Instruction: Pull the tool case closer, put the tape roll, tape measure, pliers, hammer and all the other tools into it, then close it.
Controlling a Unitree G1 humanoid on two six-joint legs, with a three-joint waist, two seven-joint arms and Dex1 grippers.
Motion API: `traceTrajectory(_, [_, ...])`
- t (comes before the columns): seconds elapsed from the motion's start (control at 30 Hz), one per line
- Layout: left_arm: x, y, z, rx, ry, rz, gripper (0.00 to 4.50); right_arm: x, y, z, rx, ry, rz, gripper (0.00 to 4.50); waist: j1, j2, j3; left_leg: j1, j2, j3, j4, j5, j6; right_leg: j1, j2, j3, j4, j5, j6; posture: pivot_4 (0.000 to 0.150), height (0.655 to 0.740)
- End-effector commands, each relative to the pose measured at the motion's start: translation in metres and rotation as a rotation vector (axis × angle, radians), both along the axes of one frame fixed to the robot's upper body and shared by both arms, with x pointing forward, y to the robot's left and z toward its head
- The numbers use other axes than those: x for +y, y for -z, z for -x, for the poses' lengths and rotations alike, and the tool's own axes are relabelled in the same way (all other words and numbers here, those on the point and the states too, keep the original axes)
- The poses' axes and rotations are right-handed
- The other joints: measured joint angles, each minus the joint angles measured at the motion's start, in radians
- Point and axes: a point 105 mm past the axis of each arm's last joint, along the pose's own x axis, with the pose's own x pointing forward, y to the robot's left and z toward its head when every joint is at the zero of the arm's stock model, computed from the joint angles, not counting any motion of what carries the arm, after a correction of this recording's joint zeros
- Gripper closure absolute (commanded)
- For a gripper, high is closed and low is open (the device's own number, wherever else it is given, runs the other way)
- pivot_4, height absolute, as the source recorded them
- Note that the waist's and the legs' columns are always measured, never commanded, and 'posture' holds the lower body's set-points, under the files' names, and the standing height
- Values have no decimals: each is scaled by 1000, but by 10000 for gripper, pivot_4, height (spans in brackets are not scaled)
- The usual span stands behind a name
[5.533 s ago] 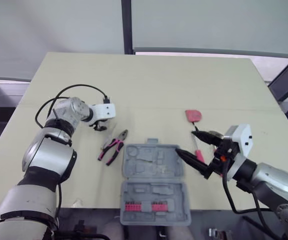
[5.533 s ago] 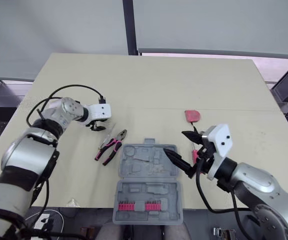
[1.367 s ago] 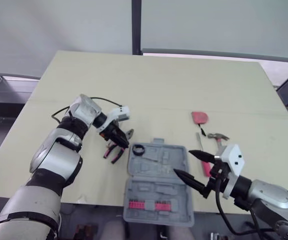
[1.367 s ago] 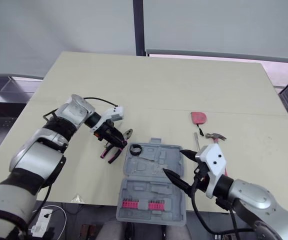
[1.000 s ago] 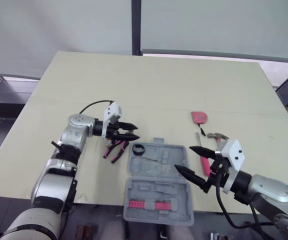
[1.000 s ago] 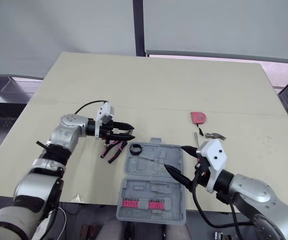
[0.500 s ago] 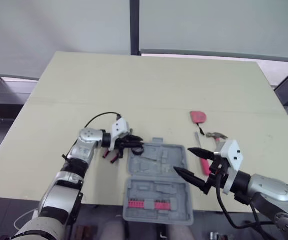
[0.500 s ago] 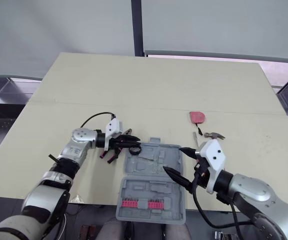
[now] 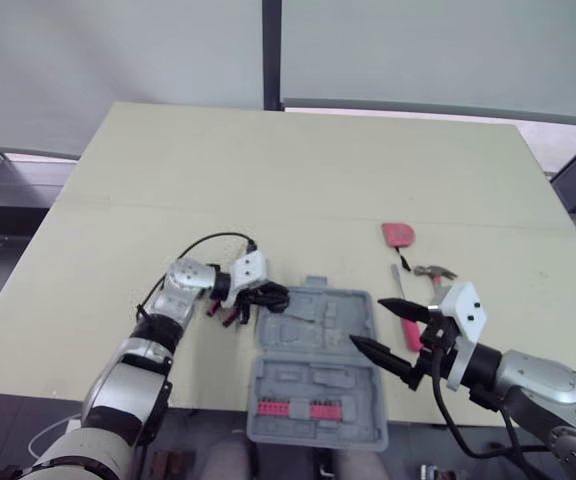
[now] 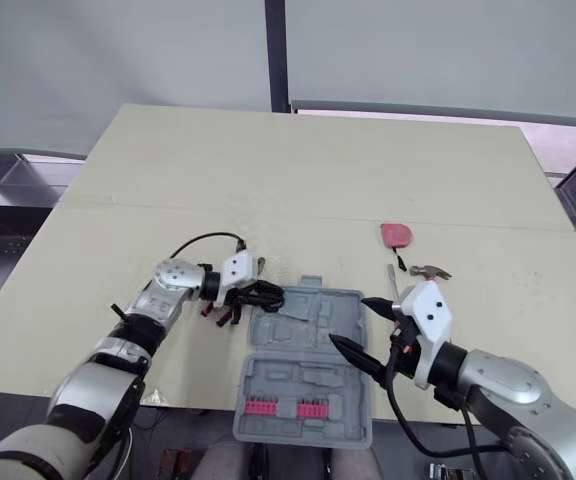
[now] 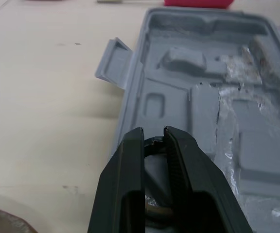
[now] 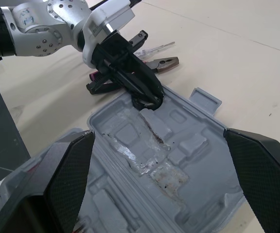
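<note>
Tool case (image 9: 313,345) lay open near the front edge of the table (image 9: 298,180), and the left gripper (image 11: 153,133) pinched the black tape roll (image 12: 147,103) over its far left corner. The right gripper (image 9: 368,322) hung spread wide by the case's right edge, holding nothing.

Table (image 9: 298,170): pale beige top, rectangular, with a faint seam running across its width.
Tool case (image 9: 318,325): grey plastic, lying open and flat near the middle of the front edge – its near half juts past that edge.
Pliers (image 10: 218,312): pink-and-black handles, just left of the case, partly hidden.
Tape measure (image 9: 399,234): red, right of centre, apart from the case.
Hammer (image 9: 430,272): pink handle, right of the case, head toward the tape measure.
Thin pale tool (image 9: 396,274): just beside the hammer – kind unclear.
</note>
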Motion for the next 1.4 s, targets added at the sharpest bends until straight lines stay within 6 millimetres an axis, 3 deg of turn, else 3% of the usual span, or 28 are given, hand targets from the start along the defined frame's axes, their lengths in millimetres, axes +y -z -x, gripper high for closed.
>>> traceTrajectory(0.03, [9, 14, 3, 1, -6, -63, 37516, 0, -7, 1, -39, -14, 11, 0, 0, 0, 0, 0, 0, 0, 0, 0, 0, 0, 0, -1, 0, 0, 0, 1500, 7400])
traceTrajectory(0.4, [11, 10, 7, -73, 43, -40, 37516, -3, -6, -1, -32, -8, 28, 0, -1, 0, -1, 0, 0, 0, 0, 0, 0, 0, -1, -4, 0, 0, 0, 1500, 7400])
traceTrajectory(0.5, [7, -6, 9, -70, 64, 53, 37516, -7, -4, -3, -32, 10, 41, 0, -2, 0, -1, 0, 0, 0, 0, 0, 0, 0, -1, -4, 0, 0, 0, 1500, 7400])
traceTrajectory(0.67, [14, -55, 9, -125, -3, 283, 37516, -36, -12, -11, -52, 103, 64, 0, -1, 0, -1, -2, 1, -2, 1, 0, 0, 0, -2, -5, -1, 0, 0, 1500, 7400])
traceTrajectory(0.7, [23, -62, 13, -110, -28, 310, 37516, -45, -12, -11, -48, 120, 79, 0, -1, 0, -1, -2, 1, -2, 1, 0, 0, 0, -3, -5, -1, 0, 0, 1500, 7400])
traceTrajectory(0.8, [56, -70, 33, -40, -107, 330, 28977, -70, -10, -6, -16, 167, 115, 0, -7, 1, -1, -2, 2, -4, 0, 0, 0, 1, -3, -2, -1, 0, 0, 1500, 7400])
traceTrajectory(0.87, [86, -67, 43, -9, -232, 315, 18873, -94, -7, 0, 17, 215, 141, 0, -15, 3, -2, -2, 3, -5, -1, 0, 0, 1, -3, -1, -2, 0, 0, 1500, 7400])
traceTrajectory(1.0, [164, -50, 71, 50, -542, 238, 433, -161, 2, 15, 92, 384, 217, 0, -21, 5, -2, 1, 3, -6, -2, 0, 0, 6, -4, -2, -6, 0, -1, 1500, 7400])
traceTrajectory(1.13, [232, -39, 91, 63, -832, 190, 433, -213, 9, 33, 149, 515, 287, 0, -16, 5, -1, 29, 2, -8, -18, -4, 7, 36, -6, -3, -26, 0, -1, 1500, 7400])
traceTrajectory(1.23, [277, -40, 104, 20, -1014, 173, 433, -243, 8, 42, 156, 612, 316, 0, -11, 6, -1, 34, 1, -9, -21, -4, 5, 40, -7, -4, -29, -1, -1, 1500, 7400])
traceTrajectory(1.3, [284, -44, 106, 2, -1051, 178, 433, -247, 7, 41, 147, 634, 304, 0, -11, 7, -1, 33, 1, -9, -22, -3, 3, 39, -7, -4, -29, -1, -1, 1500, 7400])
traceTrajectory(1.4, [270, -51, 99, -20, -987, 193, 433, -224, 6, 24, 117, 569, 265, 0, -11, 7, -1, 31, 0, -8, -24, -2, 2, 35, -10, -4, -28, -1, -1, 1500, 7400])
